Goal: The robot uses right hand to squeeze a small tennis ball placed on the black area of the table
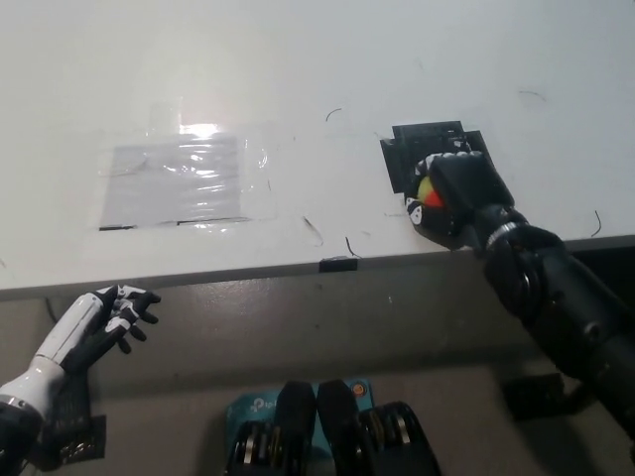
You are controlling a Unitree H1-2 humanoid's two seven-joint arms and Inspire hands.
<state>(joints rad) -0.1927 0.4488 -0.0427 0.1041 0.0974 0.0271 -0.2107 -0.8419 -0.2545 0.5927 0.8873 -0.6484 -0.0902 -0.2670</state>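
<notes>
A small yellow tennis ball [426, 190] with a red-orange patch lies on the black area [417, 149] at the right of the white table [298, 69]. My black right hand [451, 198] covers the ball from the right and is shut on it; only a sliver of yellow and red shows at the hand's left side. My white left hand [99, 322] rests below the table's front edge at the lower left, fingers spread, holding nothing.
A clear plastic sheet [179, 178] is taped to the table at the left. A small black marker [337, 264] sits on the front edge. Thin dark scratches mark the table top.
</notes>
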